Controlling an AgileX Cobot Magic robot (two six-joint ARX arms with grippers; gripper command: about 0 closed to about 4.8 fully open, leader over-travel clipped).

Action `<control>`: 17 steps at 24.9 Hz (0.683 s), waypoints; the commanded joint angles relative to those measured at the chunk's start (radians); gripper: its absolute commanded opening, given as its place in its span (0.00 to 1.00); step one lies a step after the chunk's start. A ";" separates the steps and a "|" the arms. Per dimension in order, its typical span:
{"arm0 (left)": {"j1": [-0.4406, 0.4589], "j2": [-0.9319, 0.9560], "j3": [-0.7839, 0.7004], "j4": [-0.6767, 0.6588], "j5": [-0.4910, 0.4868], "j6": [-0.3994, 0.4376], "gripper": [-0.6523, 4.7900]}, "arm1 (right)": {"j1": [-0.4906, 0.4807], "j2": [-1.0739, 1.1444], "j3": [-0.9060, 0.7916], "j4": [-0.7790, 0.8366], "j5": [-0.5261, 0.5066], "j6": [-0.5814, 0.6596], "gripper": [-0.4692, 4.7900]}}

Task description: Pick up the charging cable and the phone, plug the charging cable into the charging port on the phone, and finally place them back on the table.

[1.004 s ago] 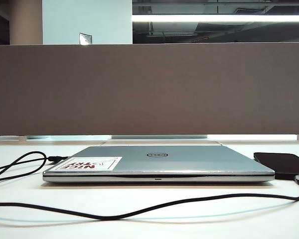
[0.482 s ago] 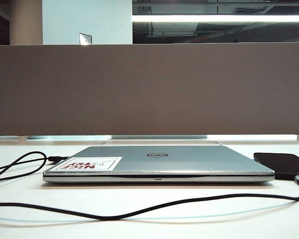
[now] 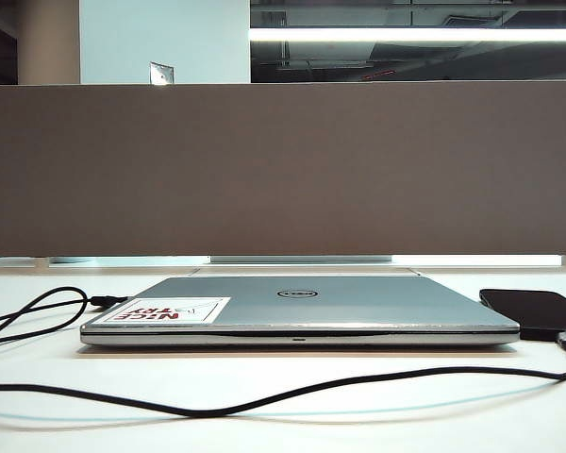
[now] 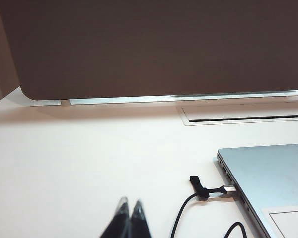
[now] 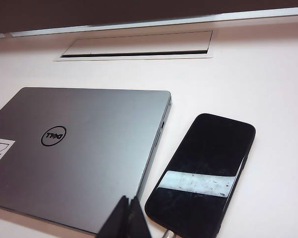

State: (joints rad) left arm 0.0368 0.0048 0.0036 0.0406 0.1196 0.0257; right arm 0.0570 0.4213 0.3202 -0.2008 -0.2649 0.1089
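Left gripper (image 4: 129,210): fingers (image 4: 121,214) pressed together, tips touching, nothing between them. It hovers over bare bench (image 4: 89,158). Past the tips and off to one side sits the laptop (image 4: 273,183), with a second black cord (image 4: 208,191) plugged into its side edge; that cord is near the fingers but apart from them.

Right gripper (image 5: 126,210): fingers (image 5: 120,218) also closed, empty. Tips sit just at the laptop's (image 5: 79,148) near corner, in the gap between laptop and phone (image 5: 203,168). Can't tell if they touch either one.

Phone lies flat on the bench, screen up, just beside the laptop's side edge, long side roughly parallel to it. Cable plug (image 5: 168,233) sits at the phone's near short edge, right next to the right fingers; the port itself is too hidden to see.

Exterior view: no arms in frame. Cable (image 3: 264,401) runs slack across the bench (image 3: 283,429) in front of the closed laptop (image 3: 302,311) and curls up to the phone (image 3: 538,310) on the right. Partition (image 3: 283,170) stands behind.
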 commanded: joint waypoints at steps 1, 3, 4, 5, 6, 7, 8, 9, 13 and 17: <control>0.000 0.000 0.004 0.013 0.000 0.001 0.11 | 0.000 -0.001 0.006 0.014 0.000 0.003 0.08; 0.000 0.000 0.004 0.013 0.000 0.001 0.11 | 0.000 -0.001 0.006 0.014 0.000 0.003 0.08; 0.000 0.000 0.004 0.013 0.000 0.001 0.11 | 0.000 -0.001 0.006 0.014 0.000 0.003 0.08; 0.000 0.000 0.004 0.013 0.000 0.001 0.11 | 0.000 -0.001 0.006 0.015 0.000 0.003 0.08; 0.000 0.000 0.004 0.013 0.000 0.001 0.11 | 0.000 -0.001 0.006 0.014 0.000 0.003 0.08; 0.000 0.000 0.004 0.013 0.000 0.001 0.11 | 0.000 -0.001 0.006 0.015 0.000 0.003 0.08; 0.000 0.000 0.004 0.013 0.000 0.001 0.11 | 0.000 -0.001 0.006 0.014 0.000 0.003 0.08; 0.000 0.000 0.004 0.013 0.000 0.001 0.11 | 0.000 -0.001 0.006 0.015 0.000 0.003 0.08; 0.000 0.000 0.004 0.013 0.000 0.001 0.11 | -0.002 -0.009 0.004 0.016 0.040 -0.012 0.08; 0.000 0.000 0.004 0.013 0.000 0.001 0.11 | 0.001 -0.087 -0.051 0.095 0.252 -0.069 0.08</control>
State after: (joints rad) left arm 0.0368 0.0048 0.0036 0.0410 0.1196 0.0257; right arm 0.0566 0.3542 0.2859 -0.1585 -0.0460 0.0521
